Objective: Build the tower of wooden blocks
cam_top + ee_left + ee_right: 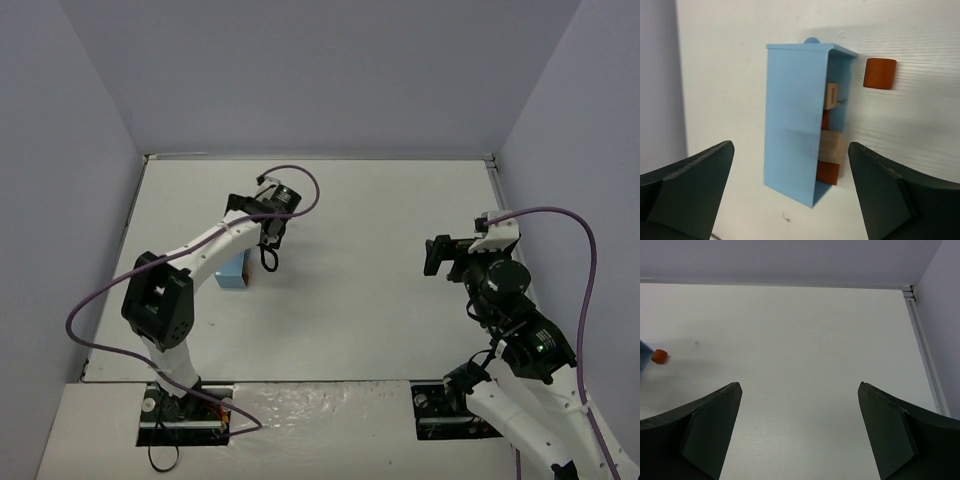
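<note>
The wood block tower is a row of tan and reddish-brown blocks tucked against the open side of a light-blue box. One reddish-brown block lies loose on the table, just beyond the box's far right corner. My left gripper hovers over the box's near end, open, one finger on each side and nothing held. From above, the left gripper sits just past the box. My right gripper is open over bare table, far to the right; the loose block shows at its view's left edge.
White walls enclose the table on the left, back and right. A raised rail runs along the table's right edge. Purple cables loop off both arms. The right gripper sits mid-right of the table.
</note>
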Controlling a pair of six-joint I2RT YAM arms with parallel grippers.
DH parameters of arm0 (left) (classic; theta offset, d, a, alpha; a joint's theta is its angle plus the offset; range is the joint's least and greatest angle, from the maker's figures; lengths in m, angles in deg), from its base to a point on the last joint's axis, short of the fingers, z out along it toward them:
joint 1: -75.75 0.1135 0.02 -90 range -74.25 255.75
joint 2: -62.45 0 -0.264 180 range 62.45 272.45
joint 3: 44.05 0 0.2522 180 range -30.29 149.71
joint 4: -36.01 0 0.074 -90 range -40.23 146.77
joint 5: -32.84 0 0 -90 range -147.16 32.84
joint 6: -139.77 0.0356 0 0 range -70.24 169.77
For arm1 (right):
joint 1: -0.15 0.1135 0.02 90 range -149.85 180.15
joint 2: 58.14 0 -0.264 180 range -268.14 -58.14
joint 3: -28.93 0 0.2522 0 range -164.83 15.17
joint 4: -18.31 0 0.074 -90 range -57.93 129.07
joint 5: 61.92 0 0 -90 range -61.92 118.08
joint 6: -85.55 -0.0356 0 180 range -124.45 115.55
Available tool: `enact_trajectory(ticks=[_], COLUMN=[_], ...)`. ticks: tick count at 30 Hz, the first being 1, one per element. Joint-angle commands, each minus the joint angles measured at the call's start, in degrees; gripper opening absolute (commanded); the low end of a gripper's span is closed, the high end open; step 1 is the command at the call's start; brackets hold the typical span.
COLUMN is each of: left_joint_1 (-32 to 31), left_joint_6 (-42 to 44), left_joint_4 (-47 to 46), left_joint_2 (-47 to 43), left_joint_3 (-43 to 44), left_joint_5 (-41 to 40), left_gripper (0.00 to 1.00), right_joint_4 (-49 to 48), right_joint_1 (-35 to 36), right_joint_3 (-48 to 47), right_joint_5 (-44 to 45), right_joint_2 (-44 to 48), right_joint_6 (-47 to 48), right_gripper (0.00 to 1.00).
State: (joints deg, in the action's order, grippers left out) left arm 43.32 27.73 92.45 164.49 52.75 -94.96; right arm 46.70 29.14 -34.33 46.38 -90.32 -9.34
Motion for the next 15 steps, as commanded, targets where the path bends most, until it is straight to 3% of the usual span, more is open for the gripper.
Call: enact_trajectory(ticks=[1, 7, 15], left_joint_1=[7.56, 15.87, 16.89], left_joint_6=[-1.87, 0.39, 1.44], left_joint_4=[-0.49, -9.9, -14.13], left_joint_2=[-7.89, -11.51, -8.54], left_joint_3=[0.31, -7.14, -8.23], left_joint_5=[16.13, 32.99, 39.85], left_gripper=[0.97, 0.97, 0.97], right_joint_4=[-2.52, -2.44, -2.42], right_joint_1=[0.63, 0.63, 0.62], right_joint_3=[-1.83, -1.58, -1.12], right_joint_5=[-2.0, -2.73, -2.68], right_joint_2=[-0.26, -0.41, -1.59], right_joint_6=[-1.66, -2.21, -3.58], right_gripper=[1.0, 1.0, 1.0])
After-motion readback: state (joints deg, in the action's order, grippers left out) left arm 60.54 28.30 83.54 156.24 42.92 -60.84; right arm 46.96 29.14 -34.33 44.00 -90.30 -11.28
